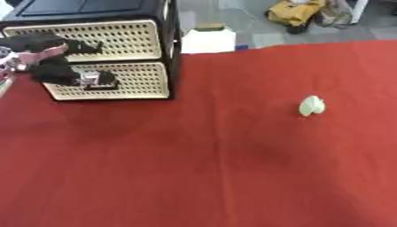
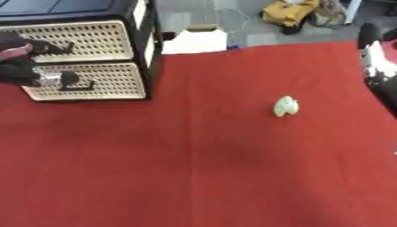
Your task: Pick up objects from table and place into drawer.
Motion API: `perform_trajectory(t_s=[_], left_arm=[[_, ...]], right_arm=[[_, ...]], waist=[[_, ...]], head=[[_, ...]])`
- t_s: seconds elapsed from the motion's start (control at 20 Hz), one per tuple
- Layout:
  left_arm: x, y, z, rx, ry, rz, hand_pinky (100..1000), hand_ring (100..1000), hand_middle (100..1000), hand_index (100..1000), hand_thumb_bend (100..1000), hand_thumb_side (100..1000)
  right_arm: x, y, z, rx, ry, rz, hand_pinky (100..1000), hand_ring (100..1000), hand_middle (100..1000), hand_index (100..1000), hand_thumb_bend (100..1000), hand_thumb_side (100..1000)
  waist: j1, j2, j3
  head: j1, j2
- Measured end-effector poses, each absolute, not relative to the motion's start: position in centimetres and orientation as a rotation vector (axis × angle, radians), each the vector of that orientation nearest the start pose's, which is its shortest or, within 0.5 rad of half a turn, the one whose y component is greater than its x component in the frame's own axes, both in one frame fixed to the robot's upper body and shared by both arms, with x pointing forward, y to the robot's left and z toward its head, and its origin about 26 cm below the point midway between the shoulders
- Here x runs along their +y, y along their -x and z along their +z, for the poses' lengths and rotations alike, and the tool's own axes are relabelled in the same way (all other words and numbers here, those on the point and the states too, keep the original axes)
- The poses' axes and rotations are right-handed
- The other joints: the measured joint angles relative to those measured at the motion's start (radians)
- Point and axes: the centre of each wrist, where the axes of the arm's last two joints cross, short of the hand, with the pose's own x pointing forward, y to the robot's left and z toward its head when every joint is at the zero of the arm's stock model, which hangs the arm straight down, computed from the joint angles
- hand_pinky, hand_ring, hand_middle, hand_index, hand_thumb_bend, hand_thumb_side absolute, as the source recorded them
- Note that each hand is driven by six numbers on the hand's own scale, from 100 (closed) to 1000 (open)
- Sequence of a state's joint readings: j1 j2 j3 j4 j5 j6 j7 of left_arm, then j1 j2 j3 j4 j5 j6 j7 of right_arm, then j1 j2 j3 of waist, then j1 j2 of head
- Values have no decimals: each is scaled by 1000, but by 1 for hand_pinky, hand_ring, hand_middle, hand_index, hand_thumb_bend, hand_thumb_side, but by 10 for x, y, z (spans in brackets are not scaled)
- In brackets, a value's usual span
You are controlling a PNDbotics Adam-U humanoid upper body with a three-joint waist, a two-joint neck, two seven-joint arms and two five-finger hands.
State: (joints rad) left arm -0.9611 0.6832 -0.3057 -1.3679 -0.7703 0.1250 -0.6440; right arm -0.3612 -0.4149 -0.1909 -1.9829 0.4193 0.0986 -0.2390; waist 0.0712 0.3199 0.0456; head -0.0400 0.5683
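Observation:
A small pale green object [image 1: 312,106] lies alone on the red tablecloth, right of centre. At the back left stands a black cabinet [image 1: 169,26] with two cream perforated drawers, both closed. My left hand [image 1: 58,71] reaches in from the left and is held in the air in front of the lower drawer [image 1: 143,80], short of its black handle [image 2: 77,86]. The upper drawer [image 1: 132,40] has its own black handle [image 2: 54,46]. My right hand [image 2: 378,66] shows only as a black and white shape at the right edge, well away from the green object.
The red cloth [image 1: 201,168] covers the whole table. Beyond the far edge, on the floor, are a white box [image 1: 208,39] and a yellow bag [image 1: 296,12].

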Motion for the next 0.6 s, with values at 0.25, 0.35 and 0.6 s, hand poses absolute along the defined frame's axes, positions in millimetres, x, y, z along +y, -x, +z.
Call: perform_trajectory(t_s=[0.25, 0.35, 0.6], left_arm=[[264, -423, 307, -1290, -1046, -1533, 100, 100, 100, 896, 677, 1000], [264, -423, 306, -1286, -1047, -1532, 100, 100, 100, 874, 673, 1000], [265, -424, 305, -1280, -1049, -1531, 100, 100, 100, 852, 663, 1000]], right_arm=[[-314, -300, 241, -2244, 1031, 190, 704, 820, 544, 811, 349, 703], [-314, -300, 241, -2244, 1031, 190, 704, 820, 544, 811, 349, 703], [-314, -300, 241, -2244, 1032, 187, 704, 821, 544, 811, 348, 703]], waist=[[0, 1, -3], [0, 1, -3], [0, 1, -2]], head=[[2, -7], [3, -8], [3, -8]])
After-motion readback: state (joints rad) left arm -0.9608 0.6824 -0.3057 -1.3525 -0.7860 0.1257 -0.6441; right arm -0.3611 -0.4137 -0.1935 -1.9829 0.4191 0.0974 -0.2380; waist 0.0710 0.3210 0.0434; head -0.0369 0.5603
